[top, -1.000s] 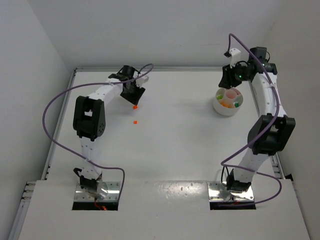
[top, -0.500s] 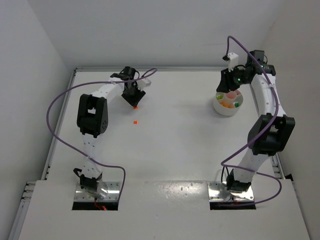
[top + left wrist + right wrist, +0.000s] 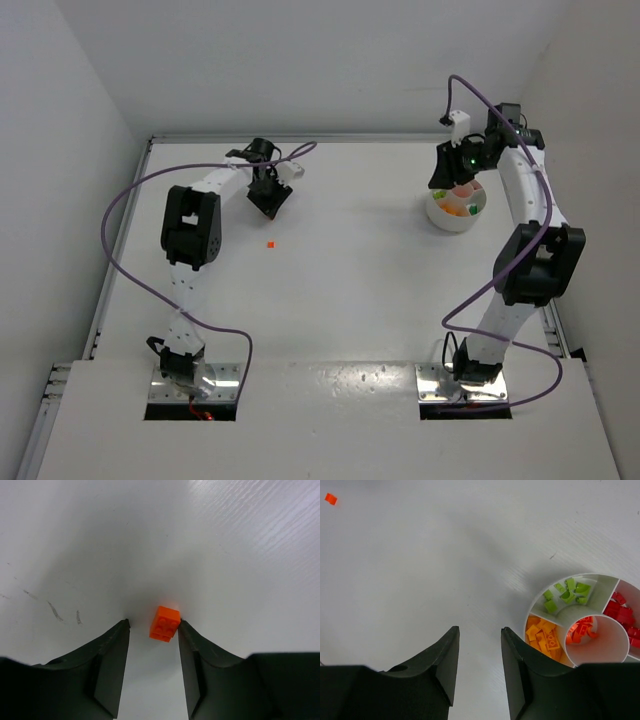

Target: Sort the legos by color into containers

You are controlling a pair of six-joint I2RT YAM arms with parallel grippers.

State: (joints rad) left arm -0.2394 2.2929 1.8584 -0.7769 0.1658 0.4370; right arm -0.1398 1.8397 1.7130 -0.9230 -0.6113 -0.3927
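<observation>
White counter (image 3: 350, 300), seen from above, with both arms reaching toward its far side. The left fingers (image 3: 153, 624) are lowered to the counter at far left and stand part-way apart around a single orange brick (image 3: 165, 623). The brick touches one finger and a gap shows between it and the other, so it is bracketed but not yet gripped. The right fingers (image 3: 480, 629) hover just beside the dish (image 3: 540, 597) at far right, narrowly parted with nothing between them.

The dish is round, white and divided. Its visible sections already hold sorted legos:
- green pieces (image 3: 567, 592) in one section;
- yellow-orange pieces (image 3: 545, 635) in the neighbouring section;
- red pieces (image 3: 622, 612) in a third section;
- reddish-orange pieces (image 3: 580, 630) in the central well.

Part of the dish lies outside the wrist view.

Apart from the bracketed brick, only one loose brick (image 3: 271, 243) shows on the open counter, orange, lying near the left fingers and well apart from the dish.

Judged from this layout, the sorting is nearly complete. What remains is the grasp, carry and drop of the bracketed brick, and then the same for the last loose one.
</observation>
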